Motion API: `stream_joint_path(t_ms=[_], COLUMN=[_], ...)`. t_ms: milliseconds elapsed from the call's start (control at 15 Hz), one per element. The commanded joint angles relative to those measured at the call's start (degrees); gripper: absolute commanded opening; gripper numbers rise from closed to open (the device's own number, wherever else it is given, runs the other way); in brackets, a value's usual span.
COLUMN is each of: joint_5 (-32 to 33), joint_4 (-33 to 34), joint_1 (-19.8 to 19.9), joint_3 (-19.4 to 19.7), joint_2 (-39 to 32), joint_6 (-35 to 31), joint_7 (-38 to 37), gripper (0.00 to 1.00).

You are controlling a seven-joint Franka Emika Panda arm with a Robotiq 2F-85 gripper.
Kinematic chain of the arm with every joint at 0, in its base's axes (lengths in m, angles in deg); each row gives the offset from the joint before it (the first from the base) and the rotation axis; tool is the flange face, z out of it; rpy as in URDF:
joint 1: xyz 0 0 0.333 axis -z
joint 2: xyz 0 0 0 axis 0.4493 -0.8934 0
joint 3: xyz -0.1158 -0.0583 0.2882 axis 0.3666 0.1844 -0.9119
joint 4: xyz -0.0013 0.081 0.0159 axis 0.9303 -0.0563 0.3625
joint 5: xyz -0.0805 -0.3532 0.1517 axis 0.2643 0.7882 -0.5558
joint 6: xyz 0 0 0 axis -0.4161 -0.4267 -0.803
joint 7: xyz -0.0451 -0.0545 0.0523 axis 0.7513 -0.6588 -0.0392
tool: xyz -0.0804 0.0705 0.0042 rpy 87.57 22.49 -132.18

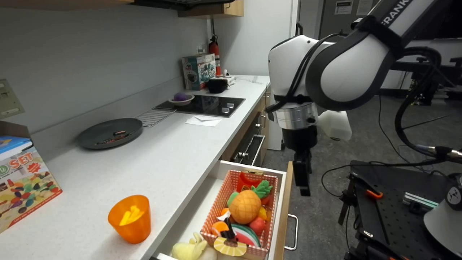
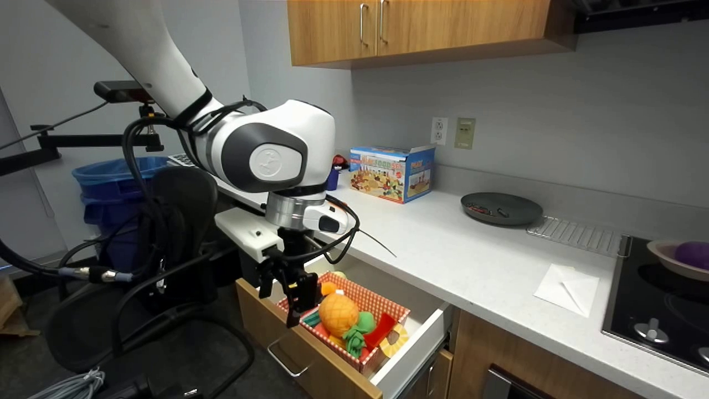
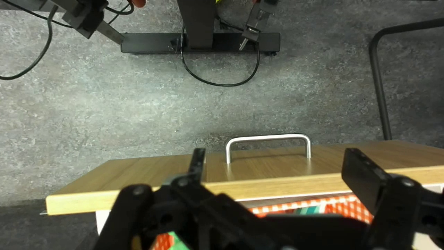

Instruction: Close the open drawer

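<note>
The drawer point(image 1: 287, 202) is pulled out from under the counter, with a wood front and pale inner sides. It also shows in an exterior view point(image 2: 332, 363) and the wrist view point(image 3: 277, 184). Its metal bar handle point(image 3: 269, 138) sticks out from the front and shows in both exterior views point(image 1: 296, 234) point(image 2: 285, 363). A red-checked basket point(image 1: 216, 209) of colourful toy fruit is inside. My gripper point(image 3: 275, 163) is open and empty, pointing down by the top edge of the drawer front point(image 1: 302, 180) point(image 2: 282, 302). Whether a finger touches the front cannot be told.
An orange cup point(image 1: 131, 222) stands near the counter's edge above the drawer. A dark pan point(image 1: 110, 133), a wire rack point(image 1: 157, 116) and a cooktop point(image 1: 213, 104) are farther along the counter point(image 2: 443, 249). A black stand point(image 1: 393, 202) faces the drawer across the floor.
</note>
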Motion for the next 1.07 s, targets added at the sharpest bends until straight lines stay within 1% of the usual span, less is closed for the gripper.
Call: stream_joint_path(t_ms=[0,67,400,800,1000], joint_5=[0.0,0.7,0.2,2.3,3.7], joint_4=[0.1,0.5,2.2,5.7,7.9], joint_1=[0.3,0.5,1.4,1.4,1.1], joint_3=[-0.3,-0.3,0.7,0.7,0.7], joint_2=[0.0,-1.2,-9.2,-20.1,-24.4], joint_6=[0.1,-0.3,-3.4,-10.2,-13.8], joint_7=[0.0,-0.7,1.0,0.6,0.2], gripper=[1.0,1.0,1.0,1.0,1.0])
